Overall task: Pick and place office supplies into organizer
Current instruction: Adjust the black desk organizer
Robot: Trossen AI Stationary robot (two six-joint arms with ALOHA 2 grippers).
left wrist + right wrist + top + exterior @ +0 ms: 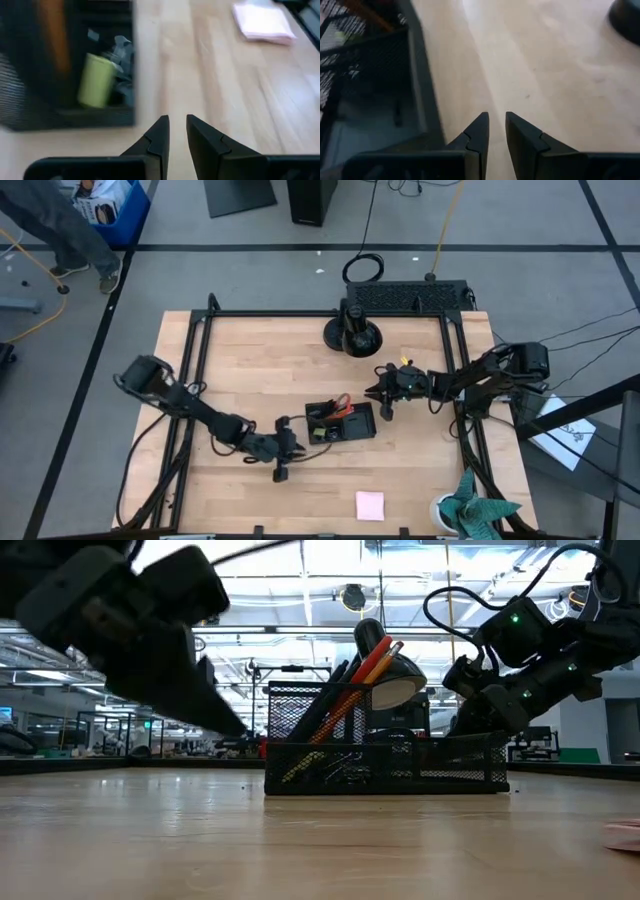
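Note:
The black mesh organizer [340, 421] stands mid-table. Red-handled scissors [371, 640] and orange pencils [375, 665] lean upright in its tall cup, and a yellow-green piece [95, 80] lies in a low compartment. The pink sticky-note pad [370, 505] lies flat near the table's near edge. My left gripper [282, 465] hovers just left of and nearer than the organizer; its fingers [177, 125] stand a narrow gap apart over bare wood with nothing between them. My right gripper [386, 402] hovers at the organizer's right end, also narrowly open [497, 122] and holding nothing.
A round black dome-shaped desk lamp sits at the table's far edge, with a black box [405, 295] behind it. A potted teal plant [470, 510] stands at the near right corner. Bare wood lies between the organizer and the pad.

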